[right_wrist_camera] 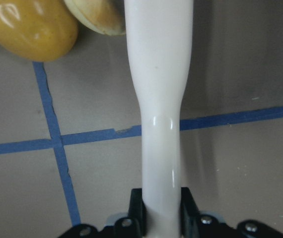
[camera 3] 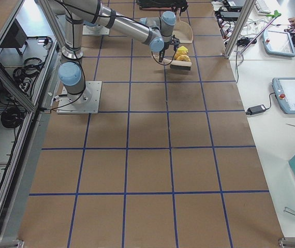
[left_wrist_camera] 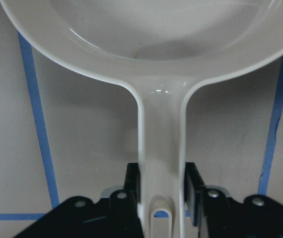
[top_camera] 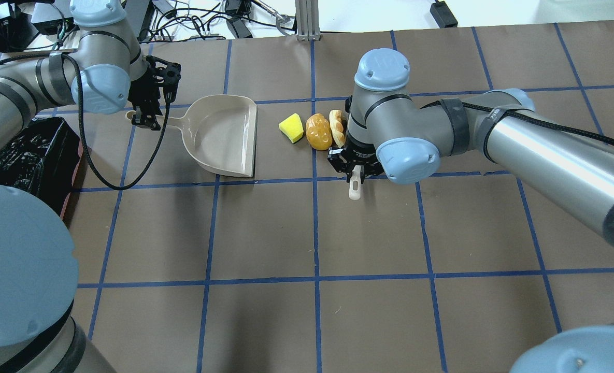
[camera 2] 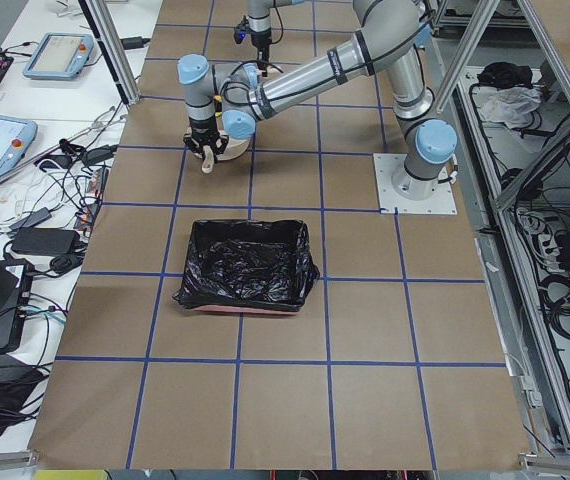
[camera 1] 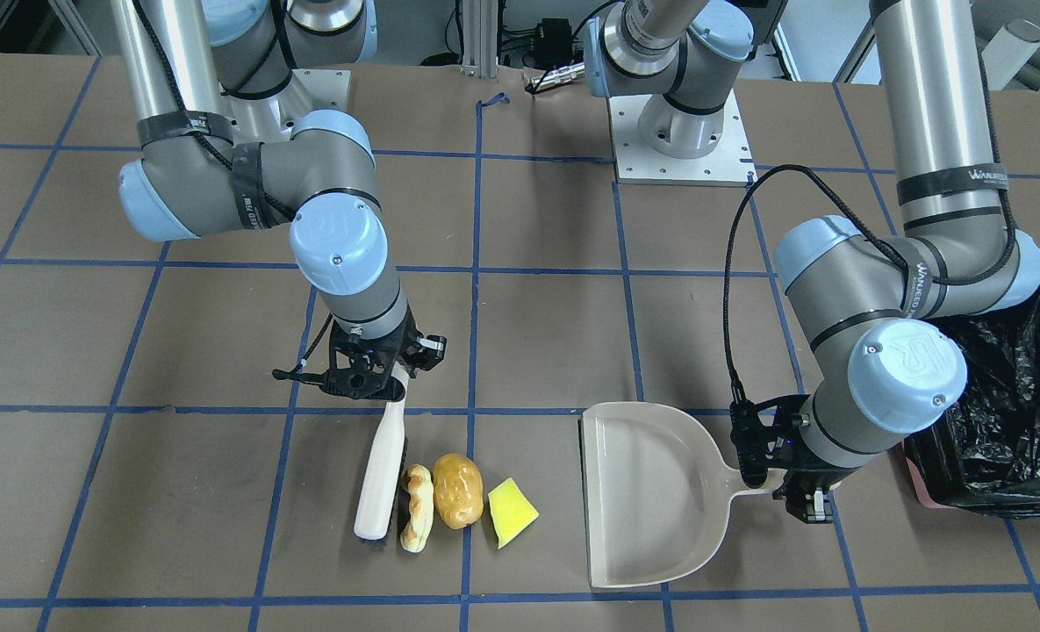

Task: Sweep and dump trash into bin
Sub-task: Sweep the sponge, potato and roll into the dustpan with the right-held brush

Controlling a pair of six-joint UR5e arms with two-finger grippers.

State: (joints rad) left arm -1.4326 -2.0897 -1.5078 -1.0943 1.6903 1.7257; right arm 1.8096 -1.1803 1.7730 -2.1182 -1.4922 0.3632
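The trash lies in a row on the table: a pale bread-like piece (camera 1: 416,511), a golden-brown potato-like lump (camera 1: 458,490) and a yellow-green sponge wedge (camera 1: 512,512). My right gripper (camera 1: 388,376) is shut on the handle of a white brush (camera 1: 379,478), whose head rests beside the bread piece on the side away from the dustpan. My left gripper (camera 1: 778,478) is shut on the handle of the beige dustpan (camera 1: 651,500), which lies flat with its open edge facing the sponge. The bin (camera 1: 1011,412), lined with a black bag, stands beyond my left arm. The right wrist view shows the brush handle (right_wrist_camera: 159,99), the potato (right_wrist_camera: 32,25) and the bread (right_wrist_camera: 94,15).
The table is brown with a grid of blue tape lines (top_camera: 314,233). The two arm bases (camera 1: 682,132) stand at the robot side. In the exterior left view the bin (camera 2: 247,265) stands apart from the arms. A gap separates sponge and dustpan edge (top_camera: 255,137).
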